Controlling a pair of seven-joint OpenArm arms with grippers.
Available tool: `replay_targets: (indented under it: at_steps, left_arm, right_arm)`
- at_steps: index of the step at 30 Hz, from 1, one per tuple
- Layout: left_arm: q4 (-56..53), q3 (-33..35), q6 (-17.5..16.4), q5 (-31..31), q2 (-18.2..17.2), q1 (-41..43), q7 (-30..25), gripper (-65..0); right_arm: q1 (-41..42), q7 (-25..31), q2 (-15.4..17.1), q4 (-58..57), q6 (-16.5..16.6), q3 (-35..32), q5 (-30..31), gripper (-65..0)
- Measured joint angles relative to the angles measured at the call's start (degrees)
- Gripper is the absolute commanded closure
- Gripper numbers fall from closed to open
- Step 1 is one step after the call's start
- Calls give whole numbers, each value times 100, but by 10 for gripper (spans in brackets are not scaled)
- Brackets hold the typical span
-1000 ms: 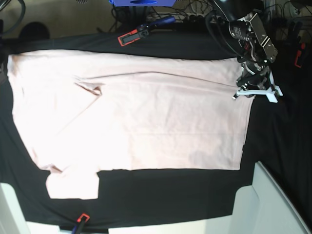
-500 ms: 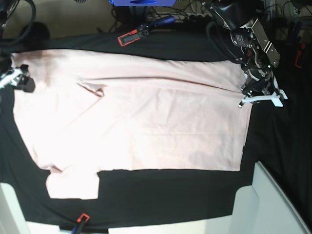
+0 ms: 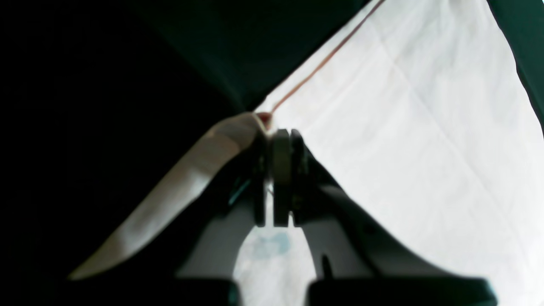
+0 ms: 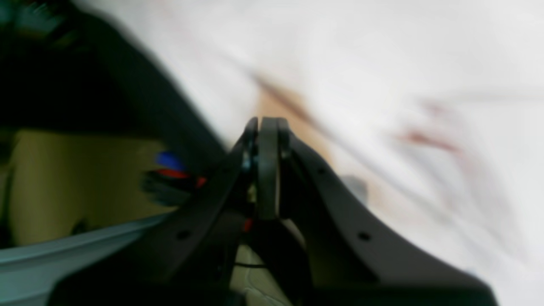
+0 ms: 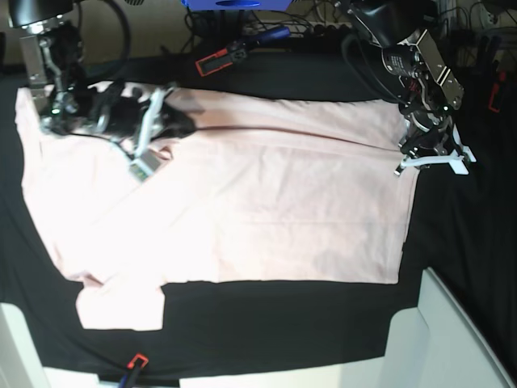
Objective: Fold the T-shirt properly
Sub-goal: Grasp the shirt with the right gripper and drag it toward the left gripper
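The pale pink T-shirt (image 5: 266, 202) lies spread flat on the black cloth, with a sleeve at the near left and a small fold near the collar. My left gripper (image 5: 426, 162) is at the shirt's far right corner. In the left wrist view the left gripper (image 3: 280, 136) is shut, pinching the T-shirt's (image 3: 403, 127) edge, and a strip of cloth rises beside its fingertips. My right gripper (image 5: 145, 162) reaches in from the far left and hovers over the collar fold. In the blurred right wrist view the right gripper (image 4: 265, 123) is shut, with the T-shirt (image 4: 382, 63) beyond it.
A red and black clamp (image 5: 218, 58) grips the black cloth at the far edge, and another red clamp (image 5: 134, 362) at the near edge. A white bin (image 5: 440, 339) stands at the near right. Cables and a blue object (image 5: 234, 4) lie behind the table.
My right arm has swung in from the left edge to the collar area and its jaws have shut. The left gripper has stayed at the shirt's far right corner.
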Motion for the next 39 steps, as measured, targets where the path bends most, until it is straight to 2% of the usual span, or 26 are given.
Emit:
replay_targets:
  at_steps: [7, 15, 28, 33, 39]
  left_arm:
    - [0, 0, -2, -4, 0, 13, -2, 0]
    - [2, 0, -2, -4, 0, 15, -2, 0]
    - [2, 2, -2, 2, 0, 92, -2, 0]
    - [9, 450, 13, 22, 7, 107, -26, 0]
    - [9, 387, 4, 15, 44, 114, -46, 0]
  right_arm:
    - [354, 39, -433, -105, 0, -695, 11, -13]
    - [586, -33, -837, -1132, -4, -1156, -57, -13]
    - [1029, 13, -796, -1954, -7, -1182, -33, -13]
    - [1038, -13, -798, -2039, -4, -1182, -37, -13]
    - [1150, 9, -796, -2153, -2, -1182, -28, -13]
